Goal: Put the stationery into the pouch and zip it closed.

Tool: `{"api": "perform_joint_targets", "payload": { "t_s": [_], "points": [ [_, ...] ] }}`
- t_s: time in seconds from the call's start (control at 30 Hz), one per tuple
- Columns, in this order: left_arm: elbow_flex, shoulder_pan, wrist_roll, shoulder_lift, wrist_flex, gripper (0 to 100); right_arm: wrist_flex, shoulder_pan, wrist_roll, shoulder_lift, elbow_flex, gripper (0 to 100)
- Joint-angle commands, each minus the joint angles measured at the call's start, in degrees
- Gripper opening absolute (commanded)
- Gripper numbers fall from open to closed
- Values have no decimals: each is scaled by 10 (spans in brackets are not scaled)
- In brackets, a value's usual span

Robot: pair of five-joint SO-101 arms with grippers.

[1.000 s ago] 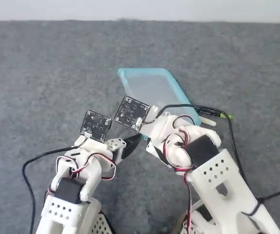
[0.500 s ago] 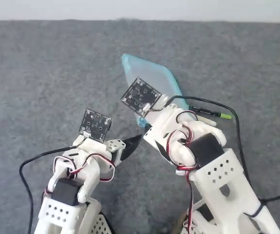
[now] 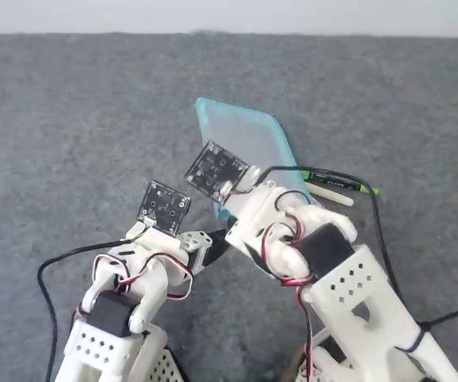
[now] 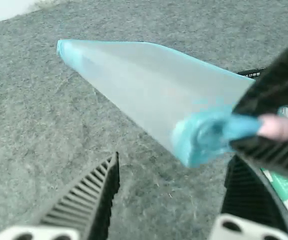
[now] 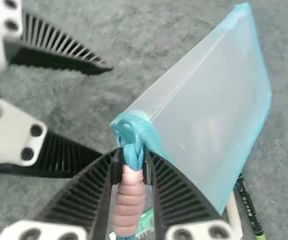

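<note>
In the high view your pouch [image 3: 248, 147], translucent with teal trim, sits near the middle of the grey table [image 3: 69, 119]. It runs from its near end at about 6 o'clock up to its far corner at 12. It is tilted up onto a long edge rather than lying flat.

Your right gripper [image 5: 130, 155] is clenched on the zipper pull [image 5: 132, 147] at the pouch's [image 5: 214, 115] near end. The teal tab is nipped between both black ribbed fingers [image 5: 86, 192], and the pull's pink grip [image 5: 127, 197] hangs between them. From these views you cannot tell how far the zip is drawn.

Your left gripper [image 4: 174, 165] is released, its jaws wide apart and holding nothing. It hovers just at 7 o'clock of the pouch's [image 4: 149, 90] near end, close to it but not touching. From that wrist you see the pull [image 4: 241, 126] and the pink grip [image 4: 281, 127] caught in the other arm's fingers.

The stationery is outside the pouch, on the table. A black pen [image 3: 336, 179] with a green tip lies at 3 o'clock of the pouch's near end. A cream stick [image 3: 332, 195] sits just beside it on the 6 o'clock side. A small green-and-white item [image 4: 284, 185] lies on the table near the pull; you cannot tell what it is
</note>
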Motion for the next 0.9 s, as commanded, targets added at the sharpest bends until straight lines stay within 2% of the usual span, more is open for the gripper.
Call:
{"api": "perform_joint_targets", "payload": {
  "t_s": [0.0,0.2,0.33,0.87],
  "points": [
    [-33,-7,-3,1,-11,326,-5,-10,11,0,11,6],
    [-7,-89,-4,2,-70,325,8,-11,13,-7,18,6],
    [29,-93,-5,2,-121,323,33,-40,23,-7,19,6],
    [31,-102,6,2,-124,322,36,-78,57,-6,97,6]
  ]
}}
